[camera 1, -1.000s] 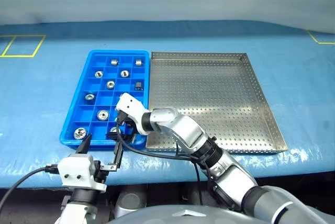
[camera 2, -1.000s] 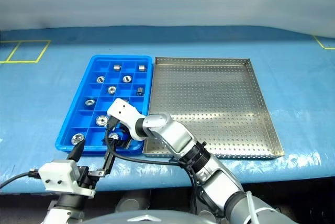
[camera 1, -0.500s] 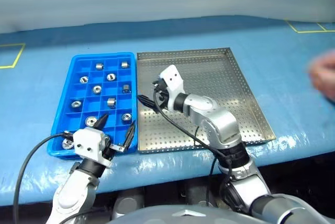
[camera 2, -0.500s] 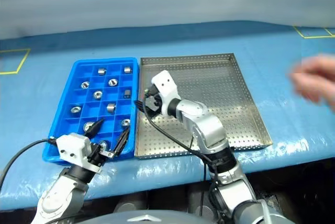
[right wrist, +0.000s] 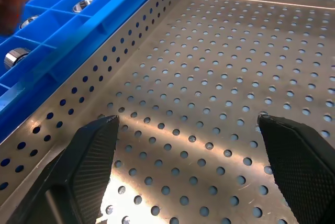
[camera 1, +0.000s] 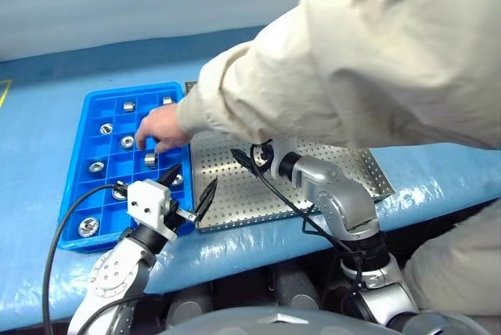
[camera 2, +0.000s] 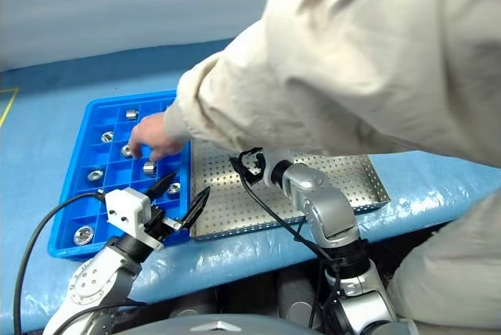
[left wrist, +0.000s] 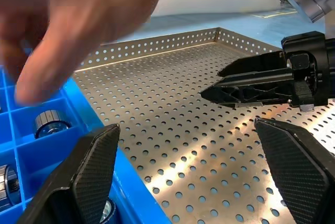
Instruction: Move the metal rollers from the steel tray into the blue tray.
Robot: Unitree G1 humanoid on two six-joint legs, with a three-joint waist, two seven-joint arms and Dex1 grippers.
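Left gripper [camera 1: 190, 188]: jaws apart, empty, over the blue tray's [camera 1: 73, 228] near corner. Right gripper [camera 2: 244, 165]: jaws apart, empty, above the steel tray [camera 1: 235, 210]. Metal rollers [camera 1: 88, 226]: in blue compartments. Person's hand [camera 1: 162, 129]: over them.

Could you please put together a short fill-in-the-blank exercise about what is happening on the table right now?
1. A person's hand reaches over the ____ tray.
2. The metal rollers lie in the small square ____ of that tray.
3. The right gripper hovers over the perforated ____ tray.
4. The jaws of the left gripper stand ____.

Missing words: blue; compartments; steel; open
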